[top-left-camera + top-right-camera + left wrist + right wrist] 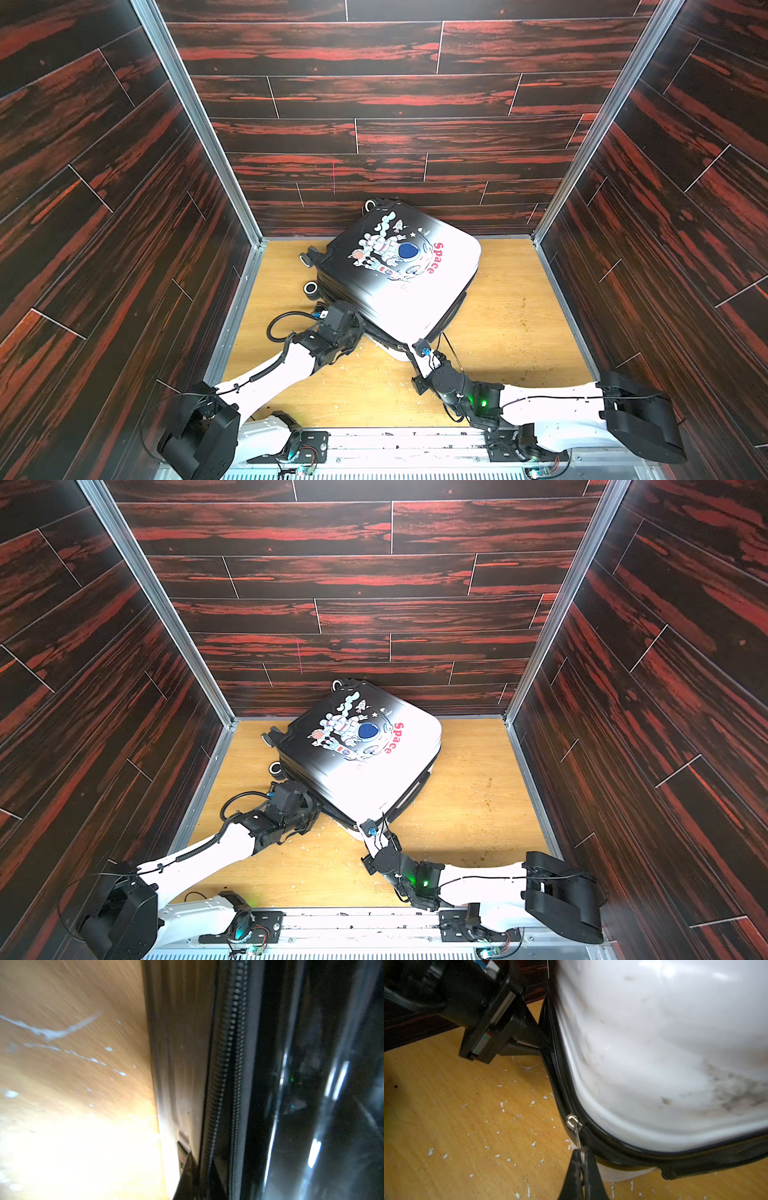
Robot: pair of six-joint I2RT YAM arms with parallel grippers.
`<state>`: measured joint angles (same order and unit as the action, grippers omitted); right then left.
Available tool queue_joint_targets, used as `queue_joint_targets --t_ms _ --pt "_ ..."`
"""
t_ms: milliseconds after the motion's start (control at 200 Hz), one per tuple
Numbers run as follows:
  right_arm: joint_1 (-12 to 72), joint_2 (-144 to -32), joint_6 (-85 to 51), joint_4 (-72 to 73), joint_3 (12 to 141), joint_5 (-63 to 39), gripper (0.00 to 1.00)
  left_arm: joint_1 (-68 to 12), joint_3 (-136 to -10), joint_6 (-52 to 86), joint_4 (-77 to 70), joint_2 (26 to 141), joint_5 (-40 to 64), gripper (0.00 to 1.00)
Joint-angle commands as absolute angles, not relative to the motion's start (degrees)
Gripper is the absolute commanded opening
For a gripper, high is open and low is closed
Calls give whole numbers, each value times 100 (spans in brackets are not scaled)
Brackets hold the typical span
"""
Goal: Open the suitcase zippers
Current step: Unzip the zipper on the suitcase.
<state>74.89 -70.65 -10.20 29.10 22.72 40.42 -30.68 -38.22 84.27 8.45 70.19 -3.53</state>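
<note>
The suitcase [399,282] is lying flat on the table [519,332], print side up, with its white near corner pointing toward the robot. The right tool [581,1156] is sitting at that corner, pressed together and pinching the thin metal zipper pull [577,1138]. The pull is hanging from the slider [572,1122] where the zippers [228,1064] are bending around the rim.

The left tool [545,1043] is pressed together too, with its tips touching the rim on the near-left side. I cannot tell whether anything is caught between them. The left wrist view is clear enough to show the 2 rows of teeth there.

Several things could be going wrong from here:

1. The pull is slim and slick, and only its end is being held, so a sharp tug could be sliding it out of the pinch.
2. The slider is sitting on a curve. Drawing it straight rather than along the bend is likely to be jamming it or twisting the pull.
3. The case looks light and the table smooth. If the left tool is not bracing it, the whole case may be swinging with the pull instead of unzipping.
4. The 2 tools are working near each other on the same rim, so running the slider along the near-left side risks driving it into the left tool.
</note>
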Motion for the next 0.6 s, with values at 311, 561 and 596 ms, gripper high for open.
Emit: queue_joint_targets --t_ms 311,561,596 --pt "7438 -6612 -455 2261 2067 5754 0 -2126 -4029 7444 2212 6644 -1414 0" --pt "6339 -6757 369 3510 1969 5755 0 -2114 -4248 6427 2681 6715 -690 0" --pt "6087 -6807 449 3792 1969 5680 0 -2115 -4252 6303 2763 6691 -648 0"
